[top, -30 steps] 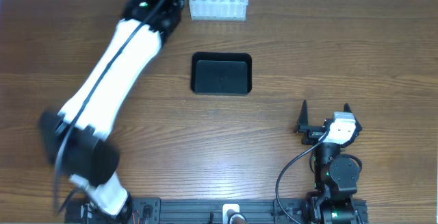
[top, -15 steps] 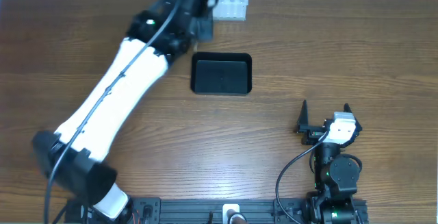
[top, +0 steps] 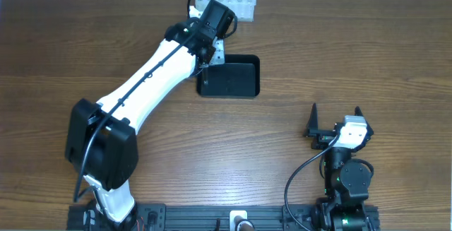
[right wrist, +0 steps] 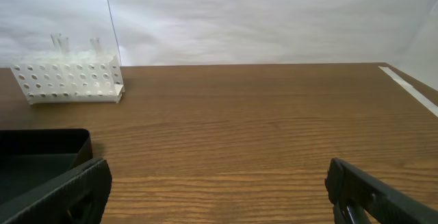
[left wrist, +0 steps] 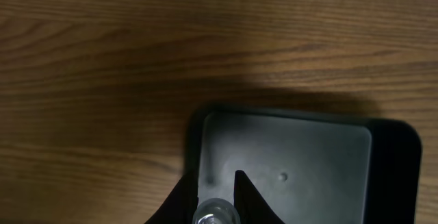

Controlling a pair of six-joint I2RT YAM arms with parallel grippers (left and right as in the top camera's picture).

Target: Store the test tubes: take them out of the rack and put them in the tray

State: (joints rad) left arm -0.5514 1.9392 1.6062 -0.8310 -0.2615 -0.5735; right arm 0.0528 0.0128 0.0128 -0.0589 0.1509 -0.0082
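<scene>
L tool w/ tube, now over tray

left gripper grips a clear test tube over the black tray corner; wooden table surrounds the tray.

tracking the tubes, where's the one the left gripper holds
In the left wrist view the tube is held in the left gripper, over a corner of the tray.
</scene>
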